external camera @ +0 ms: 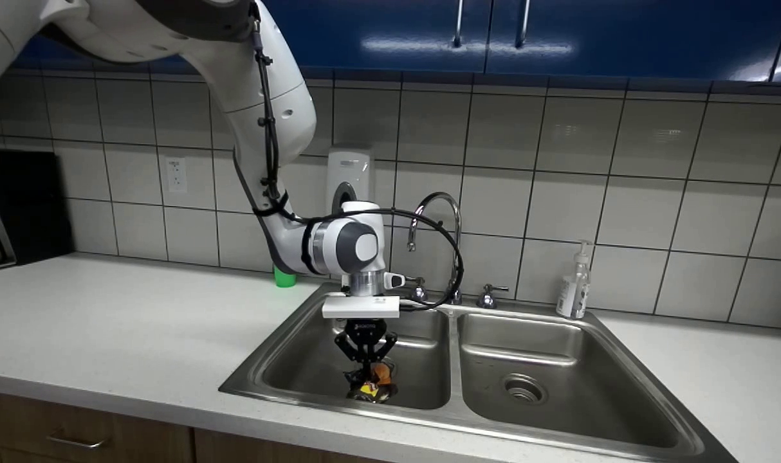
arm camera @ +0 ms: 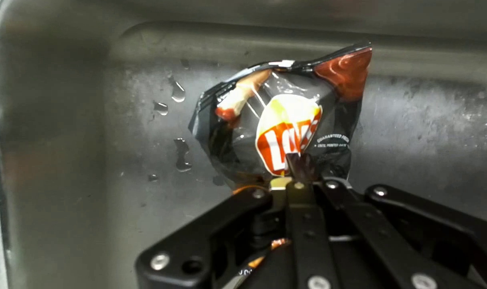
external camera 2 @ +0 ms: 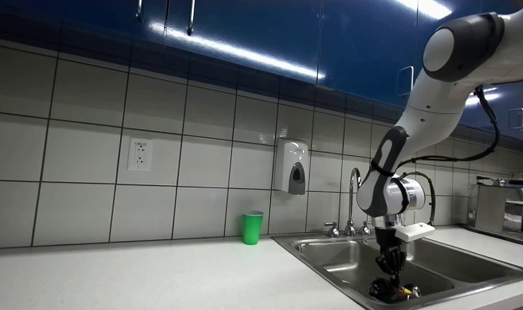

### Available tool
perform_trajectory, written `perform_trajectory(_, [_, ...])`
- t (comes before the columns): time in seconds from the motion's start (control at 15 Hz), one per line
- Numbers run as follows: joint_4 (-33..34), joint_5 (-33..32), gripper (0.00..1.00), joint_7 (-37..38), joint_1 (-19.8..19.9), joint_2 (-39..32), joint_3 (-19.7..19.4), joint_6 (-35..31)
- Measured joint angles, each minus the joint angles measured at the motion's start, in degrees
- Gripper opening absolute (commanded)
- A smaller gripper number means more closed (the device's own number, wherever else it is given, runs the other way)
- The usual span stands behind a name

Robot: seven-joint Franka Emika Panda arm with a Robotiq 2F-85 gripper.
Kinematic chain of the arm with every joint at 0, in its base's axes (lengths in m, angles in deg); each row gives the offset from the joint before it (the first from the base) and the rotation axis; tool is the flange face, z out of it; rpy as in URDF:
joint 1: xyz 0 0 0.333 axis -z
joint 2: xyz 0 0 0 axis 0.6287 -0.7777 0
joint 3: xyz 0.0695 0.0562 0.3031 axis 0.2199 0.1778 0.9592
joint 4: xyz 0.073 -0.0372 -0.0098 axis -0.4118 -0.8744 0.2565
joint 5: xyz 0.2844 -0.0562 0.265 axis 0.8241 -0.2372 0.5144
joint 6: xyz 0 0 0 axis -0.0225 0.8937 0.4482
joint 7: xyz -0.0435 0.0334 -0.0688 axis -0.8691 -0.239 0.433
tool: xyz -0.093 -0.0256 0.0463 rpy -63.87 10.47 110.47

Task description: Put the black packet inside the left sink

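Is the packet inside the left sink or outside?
Inside: the wrist view shows the packet within the sink's walls, held by the pincer. Whether it touches the bottom, I cannot tell.

Glossy black packet [arm camera: 281, 120], creased, printed in red and yellow; it lies inside the steel left sink [external camera: 422, 373].

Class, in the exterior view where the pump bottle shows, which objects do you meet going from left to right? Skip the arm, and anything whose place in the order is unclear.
Appliance → outlet → cup → packet → faucet → pump bottle
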Motion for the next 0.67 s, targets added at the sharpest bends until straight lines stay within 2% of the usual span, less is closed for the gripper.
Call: perform_trajectory(0.67, [2.7,0.0,0.0,3.1,0.0,-4.6,0.2,-0.6])
